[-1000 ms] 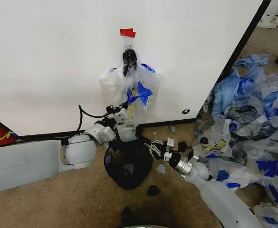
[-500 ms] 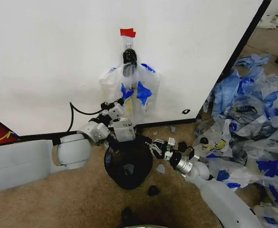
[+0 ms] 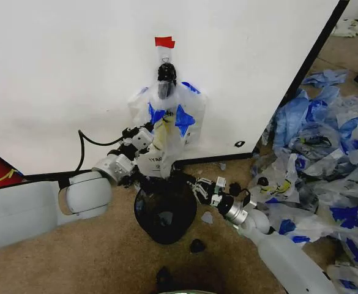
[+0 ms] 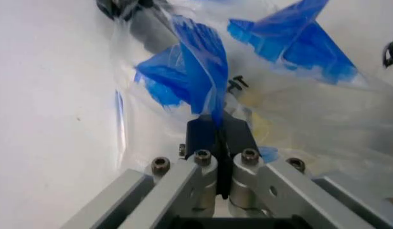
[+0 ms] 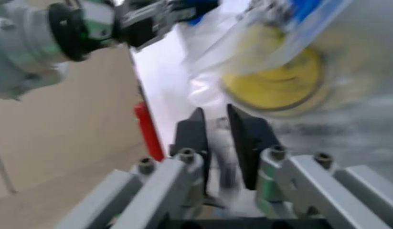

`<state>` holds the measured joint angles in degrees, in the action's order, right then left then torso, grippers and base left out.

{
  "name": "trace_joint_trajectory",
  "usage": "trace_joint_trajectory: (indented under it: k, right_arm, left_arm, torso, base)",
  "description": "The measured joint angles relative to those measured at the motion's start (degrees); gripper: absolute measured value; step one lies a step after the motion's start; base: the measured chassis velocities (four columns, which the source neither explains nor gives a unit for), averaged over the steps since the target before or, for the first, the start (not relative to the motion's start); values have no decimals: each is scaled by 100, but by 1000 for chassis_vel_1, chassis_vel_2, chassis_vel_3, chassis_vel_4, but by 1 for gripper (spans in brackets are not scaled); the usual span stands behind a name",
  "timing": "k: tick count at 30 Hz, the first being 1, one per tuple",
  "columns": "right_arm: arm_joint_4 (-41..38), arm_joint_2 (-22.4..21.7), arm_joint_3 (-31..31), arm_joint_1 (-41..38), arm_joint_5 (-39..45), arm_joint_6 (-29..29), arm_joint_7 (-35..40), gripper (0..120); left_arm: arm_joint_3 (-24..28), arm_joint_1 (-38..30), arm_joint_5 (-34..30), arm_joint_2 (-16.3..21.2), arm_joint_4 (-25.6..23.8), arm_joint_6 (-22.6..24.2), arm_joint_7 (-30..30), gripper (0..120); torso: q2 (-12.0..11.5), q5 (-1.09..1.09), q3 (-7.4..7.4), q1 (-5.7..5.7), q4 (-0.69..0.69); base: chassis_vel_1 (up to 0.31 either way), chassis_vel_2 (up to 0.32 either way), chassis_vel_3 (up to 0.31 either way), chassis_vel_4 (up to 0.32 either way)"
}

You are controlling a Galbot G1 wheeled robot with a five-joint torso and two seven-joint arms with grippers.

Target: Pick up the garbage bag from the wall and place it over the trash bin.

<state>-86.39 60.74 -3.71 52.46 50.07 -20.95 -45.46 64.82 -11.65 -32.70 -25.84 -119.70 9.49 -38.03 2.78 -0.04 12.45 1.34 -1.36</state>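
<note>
- Garbage bag point(image 3: 166, 131) hangs on the white wall point(image 3: 62, 73) from a black clip point(image 3: 166, 72) under a strip of red tape point(image 3: 164, 41); its lower part drapes toward the trash bin point(image 3: 164, 211).
- Left end effector point(image 4: 217, 138) is up at the bag, clenched on a blue fold of the plastic.
- Right end effector point(image 5: 220, 131) sits low at the bin's rim, just below the bag's yellow face; fingers slightly parted with blurred plastic between them, can't tell if it grips.
- Bin stands on the carpet point(image 3: 74, 257) at the wall's foot, directly under the bag.
- Pile of loose bags point(image 3: 325, 159) lies off to the right.
</note>
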Motion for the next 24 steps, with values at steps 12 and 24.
trace_joint_trajectory:
  k: [12,24]
  right_arm:
    - [-626,-1049,-29,-1273,-962,-290,876,58]
    - [168,-1027,1718,-3113,-1556,-565,1026,99]
  left_arm:
    - [-501,553,35,188,-21,-69,7,0]
    - [-841,975,251,-25,386,-320,102,0]
  torso:
    - [0,-5,0,0,1]
    - [0,-1,1,1,-1]
  base:
    - [0,0,0,0]
    - [0,0,0,0]
